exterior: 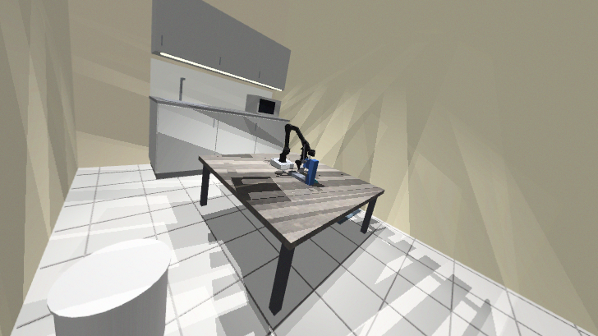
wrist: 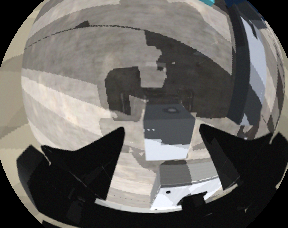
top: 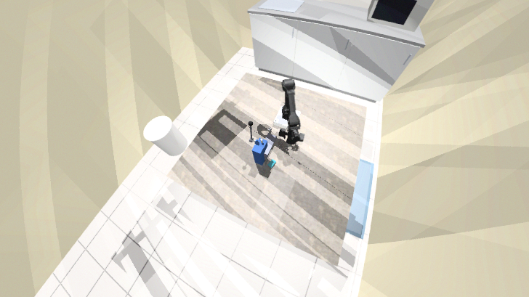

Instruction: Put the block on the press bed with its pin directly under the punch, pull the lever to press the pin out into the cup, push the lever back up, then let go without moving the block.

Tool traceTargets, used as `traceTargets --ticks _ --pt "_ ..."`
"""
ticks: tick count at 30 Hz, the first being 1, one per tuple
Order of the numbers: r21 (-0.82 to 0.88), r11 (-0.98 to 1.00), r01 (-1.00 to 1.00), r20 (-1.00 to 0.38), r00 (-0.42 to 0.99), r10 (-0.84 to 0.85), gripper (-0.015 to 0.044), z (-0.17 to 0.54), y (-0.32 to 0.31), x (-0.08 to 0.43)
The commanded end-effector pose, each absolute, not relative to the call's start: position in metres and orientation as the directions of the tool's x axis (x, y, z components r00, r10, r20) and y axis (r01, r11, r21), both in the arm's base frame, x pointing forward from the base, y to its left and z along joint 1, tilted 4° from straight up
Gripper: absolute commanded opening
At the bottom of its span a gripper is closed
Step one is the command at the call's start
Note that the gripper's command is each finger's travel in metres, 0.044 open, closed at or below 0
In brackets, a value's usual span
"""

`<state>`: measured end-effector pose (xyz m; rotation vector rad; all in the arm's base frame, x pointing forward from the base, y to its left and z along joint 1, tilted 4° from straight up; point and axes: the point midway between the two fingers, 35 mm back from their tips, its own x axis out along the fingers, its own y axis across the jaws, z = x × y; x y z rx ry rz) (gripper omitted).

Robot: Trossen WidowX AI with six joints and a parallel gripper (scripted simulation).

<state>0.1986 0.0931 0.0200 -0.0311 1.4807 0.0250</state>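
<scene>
The block (wrist: 169,131) stands on the table between the open fingers of my gripper (wrist: 163,129) (top: 291,142), with a gap on both sides. Its top is dark in shadow and shows a small round pin mark. In the top and exterior views I cannot make the block out under the arm. The blue press (top: 259,154) (exterior: 312,172) (wrist: 257,55) stands beside the gripper, and its pale bed runs along the right of the wrist view. No block shows on the visible part of the bed. The lever (top: 251,131) stands up with its black knob on top. The cyan cup (top: 272,163) is beside the press.
The arm's white base (top: 279,120) (exterior: 280,163) (wrist: 164,199) is close behind the block. The press body and raised lever stand to one side of the arm. The wooden table (top: 312,215) (exterior: 282,221) carries them all. A white cylinder (top: 166,135) (exterior: 110,287) stands off the table.
</scene>
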Motion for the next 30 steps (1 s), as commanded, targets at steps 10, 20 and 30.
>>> traceTargets --ticks 10,20,30 --pt "-0.014 0.999 -0.04 -0.997 0.083 -0.011 0.0282 0.0096 0.091 0.1968" --pt "-0.014 0.999 -0.04 -0.997 0.083 -0.011 0.0157 0.0096 0.091 0.1968" --pt "-0.014 0.999 -0.04 -0.997 0.083 -0.011 0.009 0.0096 0.091 0.1968"
